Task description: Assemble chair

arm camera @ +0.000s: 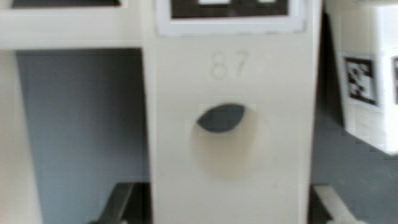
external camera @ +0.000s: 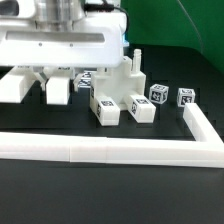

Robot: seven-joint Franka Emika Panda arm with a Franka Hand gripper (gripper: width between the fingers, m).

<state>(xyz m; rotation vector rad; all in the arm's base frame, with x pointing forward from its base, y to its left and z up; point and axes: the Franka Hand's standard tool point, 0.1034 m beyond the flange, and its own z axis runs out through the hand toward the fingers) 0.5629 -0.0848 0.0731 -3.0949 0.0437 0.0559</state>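
Observation:
The chair is in loose white tagged parts. My gripper (external camera: 58, 27) lifts a white piece on the exterior view's left. In the wrist view a white bar with a dark round hole (arm camera: 219, 118) runs between my fingers (arm camera: 132, 203), and the gripper (arm camera: 228, 205) is shut on it, both jaws against its sides. In the middle stands a blocky white piece (external camera: 122, 82) with a thin peg on top and two tagged feet (external camera: 105, 108). Two small tagged cubes (external camera: 158, 93) lie towards the exterior view's right.
A long white L-shaped border rail (external camera: 110, 151) runs along the front and turns back on the exterior view's right. Two white blocks (external camera: 57, 90) on the exterior view's left are arms of the piece that my gripper holds up. The table top is black.

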